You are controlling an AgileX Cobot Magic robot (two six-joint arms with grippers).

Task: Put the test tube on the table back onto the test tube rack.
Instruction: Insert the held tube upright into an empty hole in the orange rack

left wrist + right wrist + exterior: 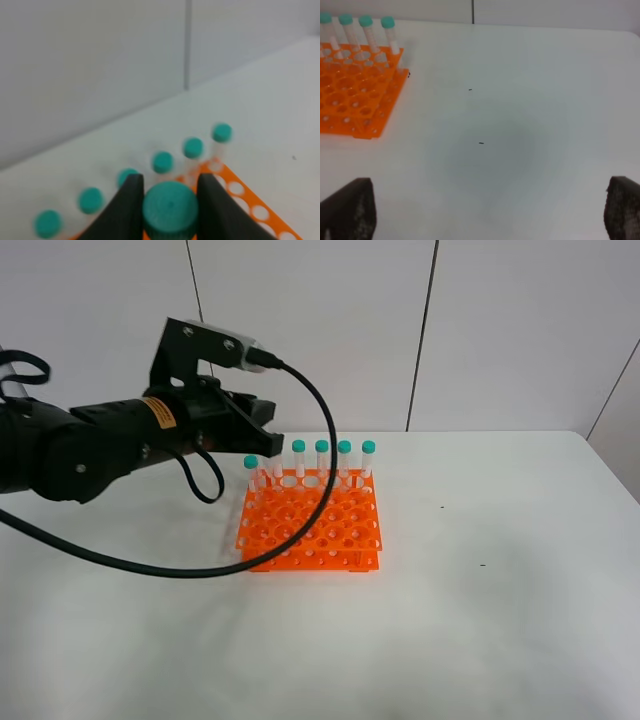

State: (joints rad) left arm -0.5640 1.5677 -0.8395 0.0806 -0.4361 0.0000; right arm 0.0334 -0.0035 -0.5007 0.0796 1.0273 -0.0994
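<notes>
Test tube (pixel 170 210), visible only as its teal cap, sits pinched between the left gripper's (pixel 169 190) black fingers at the orange test tube rack (pixel 310 525), just beside the row of capped tubes (pixel 321 447) along the rack's far edge. Whether it is in a hole cannot be told. The right gripper (pixel 485 207) is spread wide over the white table (pixel 500 590), holding nothing.

Teal-capped test tube (pixel 170 210), cap in left pincer (pixel 170 190), over orange test tube rack (pixel 310 528).
</notes>
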